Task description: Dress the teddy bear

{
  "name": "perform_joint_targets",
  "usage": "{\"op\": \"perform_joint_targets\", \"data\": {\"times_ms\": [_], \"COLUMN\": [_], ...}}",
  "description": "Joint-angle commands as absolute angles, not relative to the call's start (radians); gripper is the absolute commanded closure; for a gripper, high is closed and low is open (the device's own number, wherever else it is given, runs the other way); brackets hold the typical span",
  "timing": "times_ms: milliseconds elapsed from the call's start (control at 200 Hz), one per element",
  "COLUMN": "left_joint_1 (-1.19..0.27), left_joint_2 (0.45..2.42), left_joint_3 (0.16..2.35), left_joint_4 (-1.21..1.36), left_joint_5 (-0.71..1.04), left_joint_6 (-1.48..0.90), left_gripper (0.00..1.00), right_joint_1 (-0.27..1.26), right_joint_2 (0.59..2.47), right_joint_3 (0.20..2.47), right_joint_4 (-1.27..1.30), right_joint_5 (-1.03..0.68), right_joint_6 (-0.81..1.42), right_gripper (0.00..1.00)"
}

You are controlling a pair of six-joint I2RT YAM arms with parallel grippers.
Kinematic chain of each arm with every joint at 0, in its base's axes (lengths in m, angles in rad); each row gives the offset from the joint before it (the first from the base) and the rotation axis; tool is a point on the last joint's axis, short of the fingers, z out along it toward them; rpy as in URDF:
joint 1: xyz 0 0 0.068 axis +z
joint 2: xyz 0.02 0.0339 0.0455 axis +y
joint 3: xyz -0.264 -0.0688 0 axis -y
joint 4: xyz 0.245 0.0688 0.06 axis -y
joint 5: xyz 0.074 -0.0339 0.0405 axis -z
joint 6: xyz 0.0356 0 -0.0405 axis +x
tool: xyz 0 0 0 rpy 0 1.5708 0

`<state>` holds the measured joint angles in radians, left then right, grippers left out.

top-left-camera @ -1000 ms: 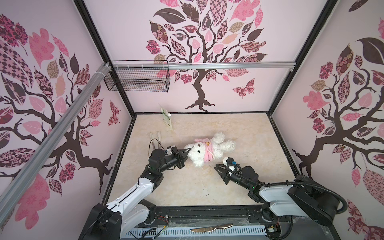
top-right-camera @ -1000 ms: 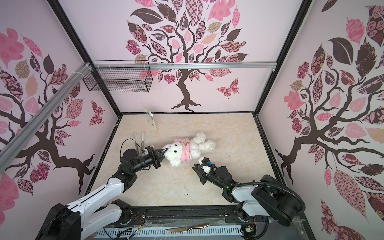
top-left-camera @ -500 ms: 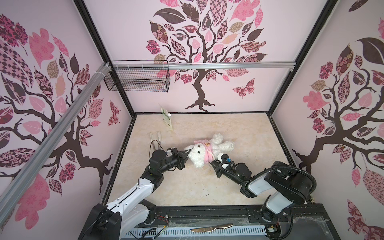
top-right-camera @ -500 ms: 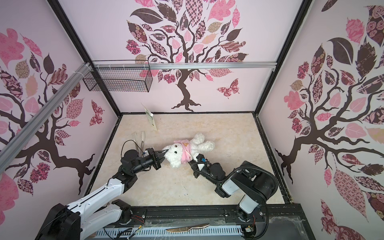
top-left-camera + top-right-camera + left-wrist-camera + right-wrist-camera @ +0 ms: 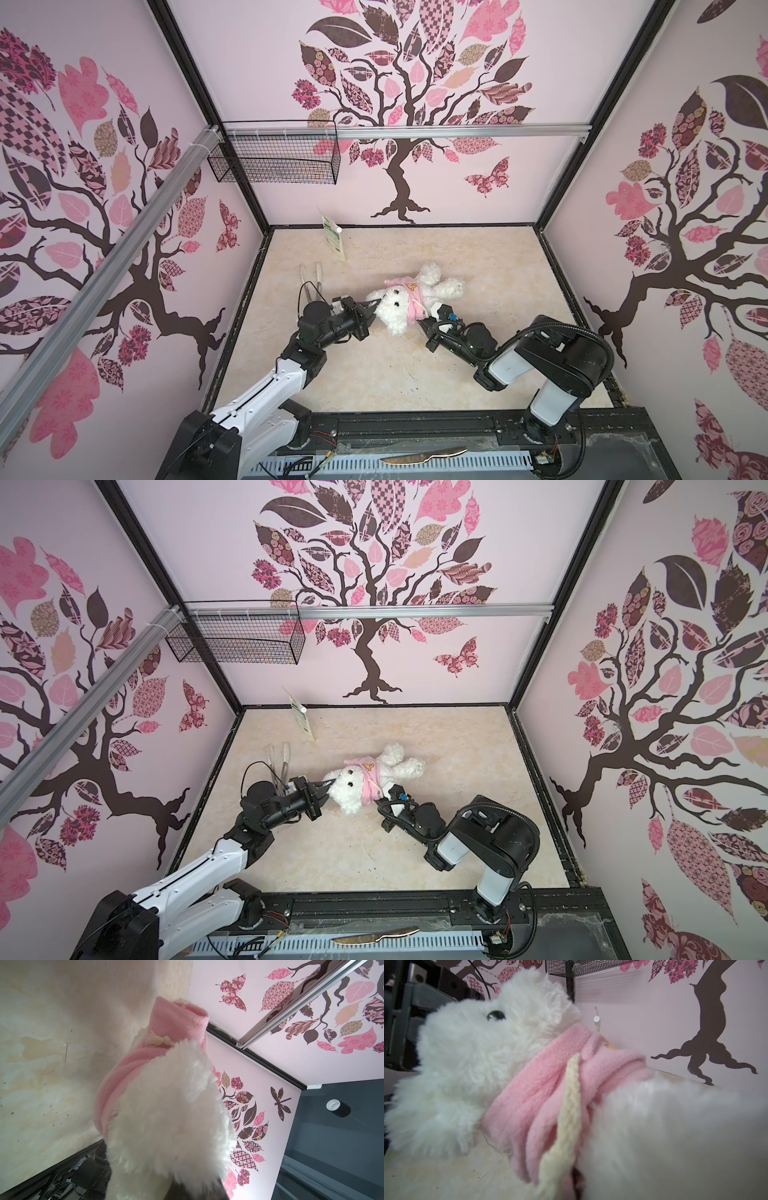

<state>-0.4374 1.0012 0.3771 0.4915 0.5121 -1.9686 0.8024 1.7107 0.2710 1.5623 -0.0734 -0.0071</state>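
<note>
The teddy bear (image 5: 394,312) (image 5: 348,791) lies on its back on the floor in both top views, head toward the left, with a pink hoodie (image 5: 409,293) (image 5: 369,774) bunched round its neck and chest. My left gripper (image 5: 371,311) (image 5: 326,789) is shut on the fur at the side of the bear's head (image 5: 166,1115); the fur hides its jaws. My right gripper (image 5: 423,322) (image 5: 380,800) is shut on the hoodie's lower edge (image 5: 542,1093) beside a cream drawstring (image 5: 569,1105). The bear's head (image 5: 473,1049), hoodie and body fill the right wrist view.
Metal tongs (image 5: 311,278) lie on the floor behind the left arm. A printed card (image 5: 334,241) leans at the back wall. A wire basket (image 5: 272,160) hangs on the rail above. A knife (image 5: 424,458) rests on the front ledge.
My right gripper has moved from open floor in front up to the bear's side and closed on the hoodie's edge. The left gripper has kept its hold.
</note>
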Motion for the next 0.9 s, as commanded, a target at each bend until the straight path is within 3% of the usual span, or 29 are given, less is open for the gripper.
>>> {"op": "perform_joint_targets", "data": {"times_ms": [0,345,725,895], "left_joint_1": [-0.439,-0.354,-0.316,-0.318], "left_joint_2": [0.982,0.978,1.031,1.074], "left_joint_3": [0.356,0.358,0.423,0.478], "left_joint_4": [0.533,0.422,0.26,0.211], "left_joint_5": [0.512,0.564,0.658,0.707], "left_joint_6": [-1.971,-1.881,-1.642,-1.517], "left_gripper": [1.0,1.0,1.0,1.0], "right_joint_1": [0.806,0.768,0.637,0.637], "right_joint_2": [1.7,1.444,1.092,1.068], "right_joint_3": [0.248,0.123,0.161,0.279], "right_joint_4": [1.722,1.459,0.943,0.735], "right_joint_5": [-0.008,0.164,0.141,-0.035], "right_joint_6": [-0.014,0.021,0.092,0.14], "right_gripper": [1.0,1.0,1.0,1.0]}}
